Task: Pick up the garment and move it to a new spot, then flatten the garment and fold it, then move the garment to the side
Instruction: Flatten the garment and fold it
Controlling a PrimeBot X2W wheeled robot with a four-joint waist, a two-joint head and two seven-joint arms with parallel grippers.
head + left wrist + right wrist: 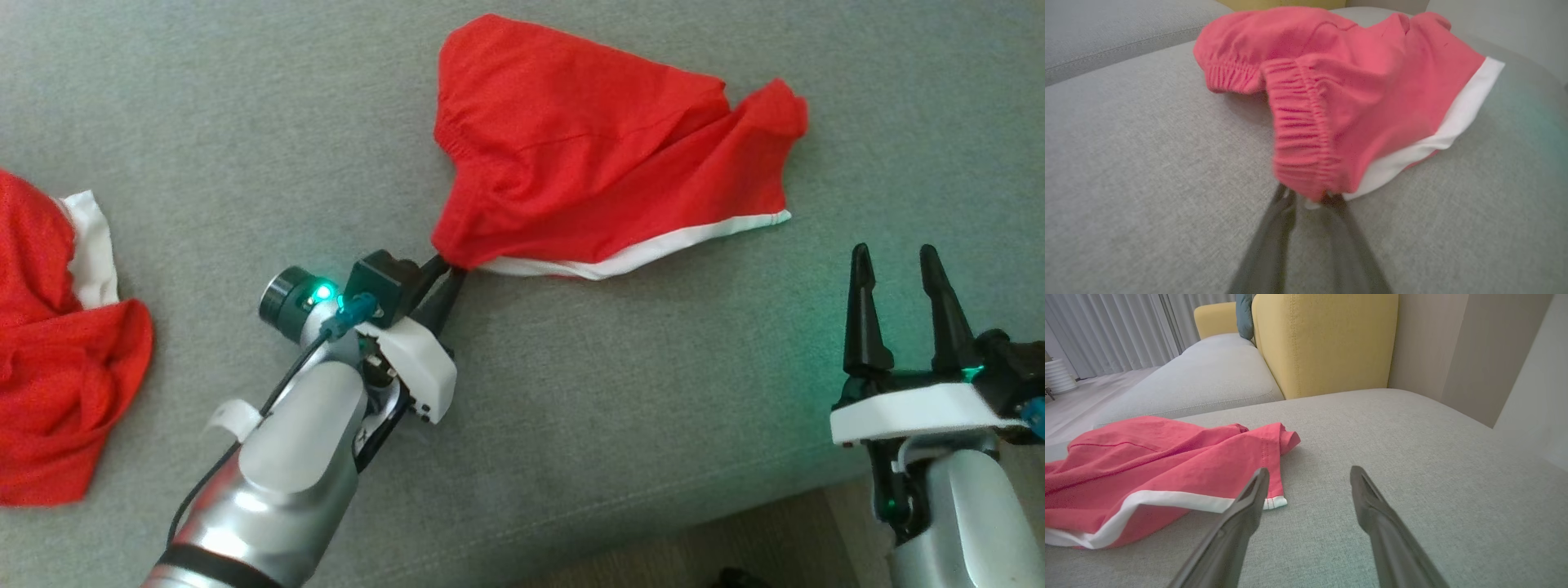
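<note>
Your left pincer (449,273) is clamped on the nearest corner of the red shorts (604,155), which lie crumpled on the sofa cushion (245,122) just beyond its tips; your right pincer (902,278) stands apart, empty. I judge the pickup just begun: moving, flattening and folding remain

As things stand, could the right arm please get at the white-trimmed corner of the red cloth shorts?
Probably yes: only bare grey sofa cushion lies between the open right pincer and the red cloth shorts' corner.
</note>
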